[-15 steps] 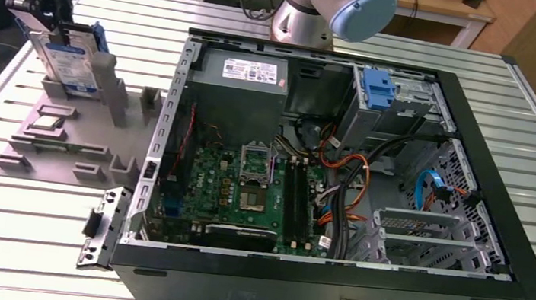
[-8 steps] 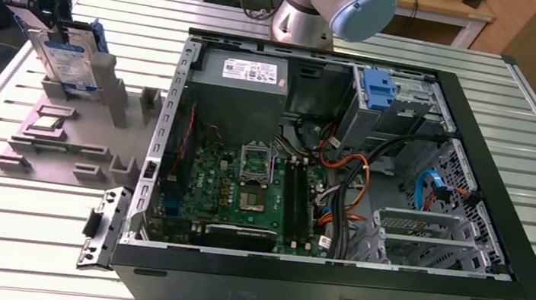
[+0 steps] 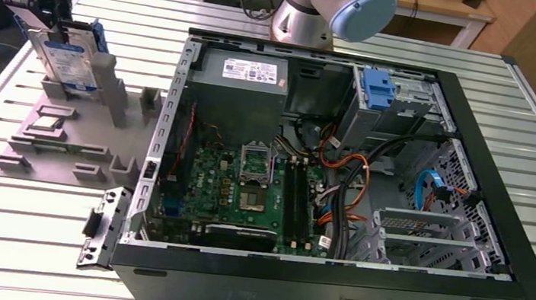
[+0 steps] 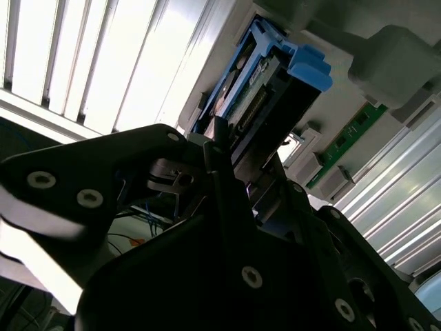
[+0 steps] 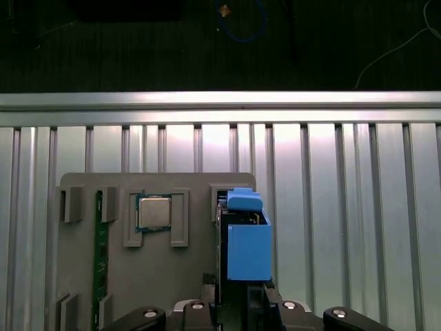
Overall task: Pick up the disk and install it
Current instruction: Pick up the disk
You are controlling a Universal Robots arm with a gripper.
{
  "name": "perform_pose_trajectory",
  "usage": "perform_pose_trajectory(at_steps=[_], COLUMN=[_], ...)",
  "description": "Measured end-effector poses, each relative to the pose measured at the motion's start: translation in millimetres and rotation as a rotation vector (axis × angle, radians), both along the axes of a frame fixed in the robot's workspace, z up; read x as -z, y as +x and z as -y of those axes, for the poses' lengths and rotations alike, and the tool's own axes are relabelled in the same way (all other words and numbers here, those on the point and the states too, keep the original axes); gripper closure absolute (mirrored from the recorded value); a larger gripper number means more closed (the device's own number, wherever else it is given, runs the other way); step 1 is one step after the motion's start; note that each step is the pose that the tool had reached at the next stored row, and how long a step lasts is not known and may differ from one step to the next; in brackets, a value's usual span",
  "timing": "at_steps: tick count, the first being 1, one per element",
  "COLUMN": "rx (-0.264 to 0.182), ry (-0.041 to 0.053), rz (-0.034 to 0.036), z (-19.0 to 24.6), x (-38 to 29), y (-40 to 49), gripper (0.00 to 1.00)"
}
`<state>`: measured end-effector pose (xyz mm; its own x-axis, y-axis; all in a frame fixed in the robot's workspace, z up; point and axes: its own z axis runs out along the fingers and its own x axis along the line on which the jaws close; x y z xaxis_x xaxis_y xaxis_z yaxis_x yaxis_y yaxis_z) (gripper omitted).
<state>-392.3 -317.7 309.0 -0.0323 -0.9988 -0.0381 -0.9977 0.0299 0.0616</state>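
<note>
Exterior view: robot arm behind an open computer case on a slatted metal table.
Gripper: gripper at the exterior view's left, clenched on the top end of the disk.
Disk: stands upright in its blue carrier at the far corner of the grey fixture tray, well apart from the case; whether it is seated or lifted cannot be told.
First wrist view: the disk stands edge-on just beside a processor chip; a green memory stick lies in the tray's slot.
</note>
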Motion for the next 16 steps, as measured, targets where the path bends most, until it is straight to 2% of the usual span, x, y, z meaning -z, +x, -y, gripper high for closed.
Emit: perform_pose_trajectory(at_steps=[5,8,12,16], rx=[0.000,0.000,0.000,0.000], ry=[-0.0002,-0.0001,-0.0001,0.0000], rz=[-0.0003,-0.0001,-0.0002,0.0002], z=[0.0,0.0,0.0,0.0], x=[-0.5,-5.6,-15.7,-16.3], y=[0.0,0.0,0.0,0.0], gripper=[0.65,0.65,0.65,0.65])
